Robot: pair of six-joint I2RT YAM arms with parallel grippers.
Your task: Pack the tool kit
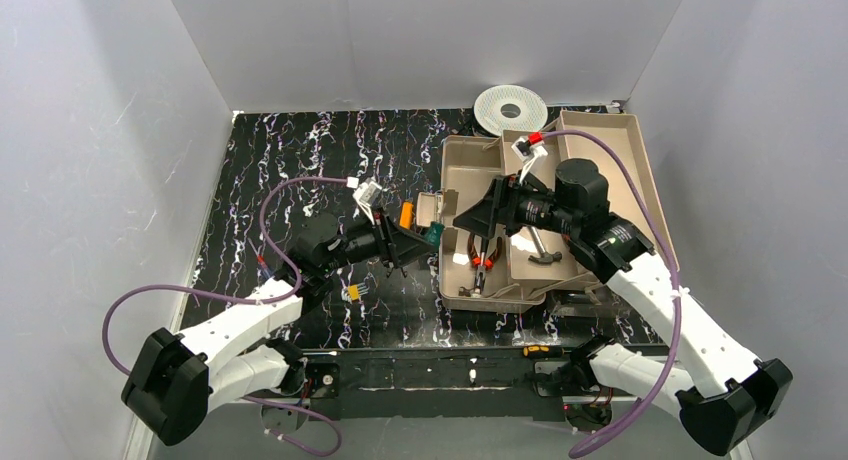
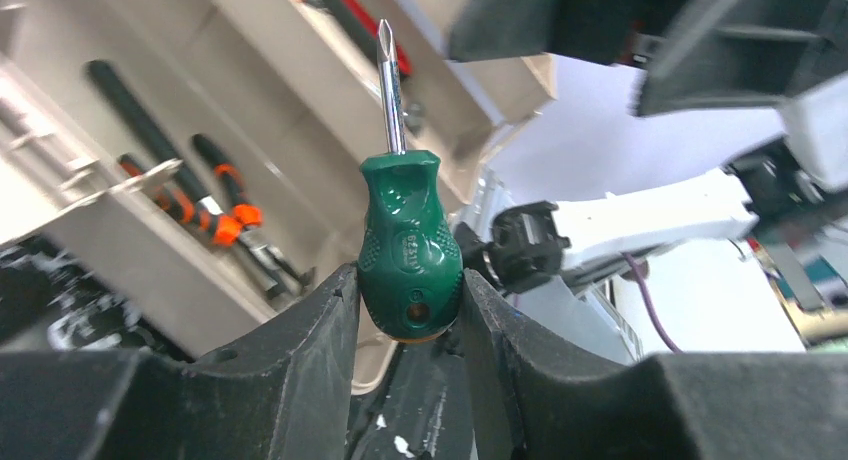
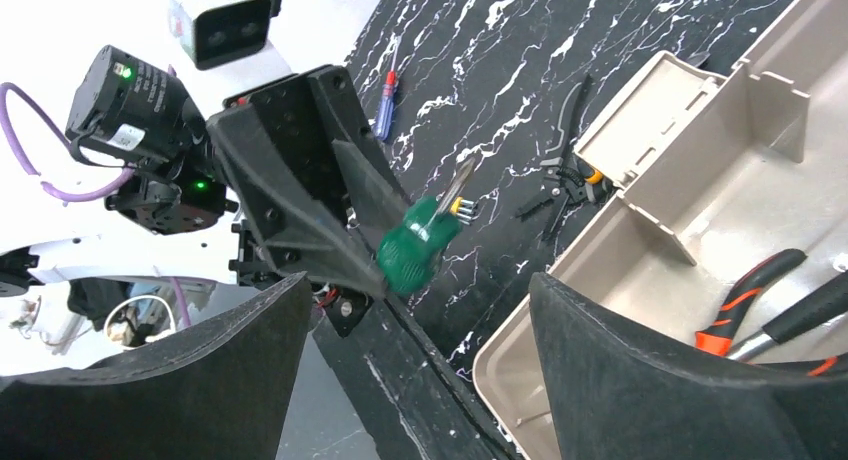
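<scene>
Top external view
- Landmark: beige tray (image 1: 470, 160), on the right half of the black marbled table (image 1: 300, 160).
- Left gripper (image 1: 418, 242): just off the tray's left edge, above the table, pointing at the tray.
- Green screwdriver (image 1: 432, 234): at the left gripper's tip, right beside the tray's left wall and outside it.
- Right gripper (image 1: 470, 222): above the tray's left compartments, pointing left; from here I cannot tell how its fingers stand.
- Red pliers (image 1: 483, 260): lying inside the tray, near its front.
- Hammer (image 1: 540, 250): inside the tray, to the right of the pliers.
- White spool (image 1: 511, 110): just behind the tray, against the back wall.
- Small yellow piece (image 1: 353, 292): on the table, well to the left of the tray.

Left wrist view
- Left gripper (image 2: 408, 280): both fingers pressed on the green screwdriver (image 2: 410, 245), clamping the butt of its handle.
- Screwdriver shaft: points up toward the tray (image 2: 150, 260).
- Red pliers (image 2: 215, 205): in a tray compartment.

Right wrist view
- Right gripper (image 3: 420, 285): fingers spread wide, nothing between them.
- Left gripper (image 3: 370, 270): to the left of the tray (image 3: 640, 220), gripping the green screwdriver (image 3: 412, 252) above the table.
- Red pliers (image 3: 740, 305): inside the tray.
- Black cutters (image 3: 570, 170): on the table, just outside the tray's corner.
- Blue-handled screwdriver (image 3: 385, 105): on the table, well away from the tray.
</scene>
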